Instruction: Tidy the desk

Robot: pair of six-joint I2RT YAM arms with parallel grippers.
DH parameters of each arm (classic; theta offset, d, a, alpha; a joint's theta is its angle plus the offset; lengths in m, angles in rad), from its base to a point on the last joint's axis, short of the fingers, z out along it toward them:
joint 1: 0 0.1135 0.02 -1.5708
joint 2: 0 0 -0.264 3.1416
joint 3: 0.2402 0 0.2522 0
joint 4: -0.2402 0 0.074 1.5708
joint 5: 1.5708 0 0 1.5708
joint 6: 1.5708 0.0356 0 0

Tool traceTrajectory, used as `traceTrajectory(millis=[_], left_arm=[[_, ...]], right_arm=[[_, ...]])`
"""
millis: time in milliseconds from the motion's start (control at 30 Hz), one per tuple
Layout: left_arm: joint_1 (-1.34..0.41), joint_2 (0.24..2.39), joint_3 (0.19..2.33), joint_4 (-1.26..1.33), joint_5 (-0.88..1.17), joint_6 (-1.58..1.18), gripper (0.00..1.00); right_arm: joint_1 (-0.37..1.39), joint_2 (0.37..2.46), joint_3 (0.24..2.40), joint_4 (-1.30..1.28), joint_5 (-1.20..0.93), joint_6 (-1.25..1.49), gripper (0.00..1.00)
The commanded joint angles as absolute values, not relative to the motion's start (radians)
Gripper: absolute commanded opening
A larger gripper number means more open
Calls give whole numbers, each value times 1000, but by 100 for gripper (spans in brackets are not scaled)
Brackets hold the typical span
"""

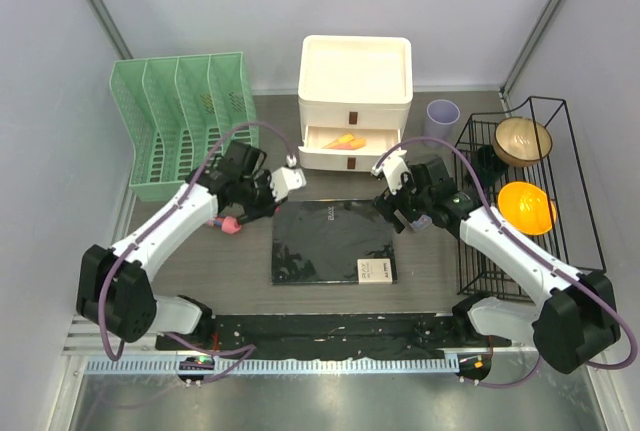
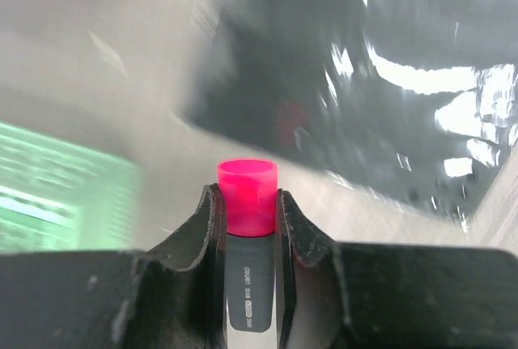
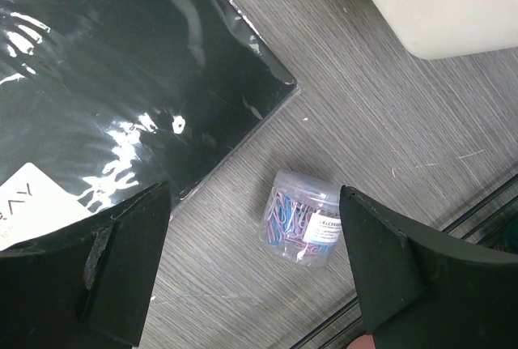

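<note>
The desk [image 1: 235,266] is a dark wood-grain tabletop. My left gripper [image 2: 248,203] is shut on a grey highlighter with a pink cap [image 2: 248,195] and holds it above the desk, left of a black notebook [image 1: 335,241]. In the top view the pink cap [image 1: 229,224] shows at the left gripper's fingertips. My right gripper [image 3: 252,195] is open and hovers over a clear tub of coloured paper clips [image 3: 301,218], which lies on the desk [image 3: 388,122] beside the notebook's corner [image 3: 121,65]. The tub sits between the fingers, nearer the right one, untouched.
A white drawer unit [image 1: 355,81] stands at the back, its lower drawer [image 1: 345,141] open with orange items inside. A green file rack [image 1: 185,121] is at the back left. A purple cup [image 1: 443,114] and a black wire rack [image 1: 520,201] holding a bowl [image 1: 522,139] and an orange bowl [image 1: 526,205] are on the right.
</note>
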State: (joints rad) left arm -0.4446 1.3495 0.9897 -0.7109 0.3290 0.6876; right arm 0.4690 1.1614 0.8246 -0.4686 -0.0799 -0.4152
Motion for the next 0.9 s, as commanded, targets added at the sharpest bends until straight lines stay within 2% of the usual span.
traceTrajectory(millis=[0,400,667,867], left_arm=[[-449,1414,1249,-762,452,661,0],[-554,1776,1785,-724,388,707,0],[-577,2049,2150,-793,379,756,0],[-607,2132,2224,-810,371,791,0]], right_arm=[[469,1161,847,-451,-74,-420,88],[468,1161,848,-436,-32,-413,88],[468,1155,845,-430,-5,-410,88],[468,1164,845,-430,-5,-416,88]])
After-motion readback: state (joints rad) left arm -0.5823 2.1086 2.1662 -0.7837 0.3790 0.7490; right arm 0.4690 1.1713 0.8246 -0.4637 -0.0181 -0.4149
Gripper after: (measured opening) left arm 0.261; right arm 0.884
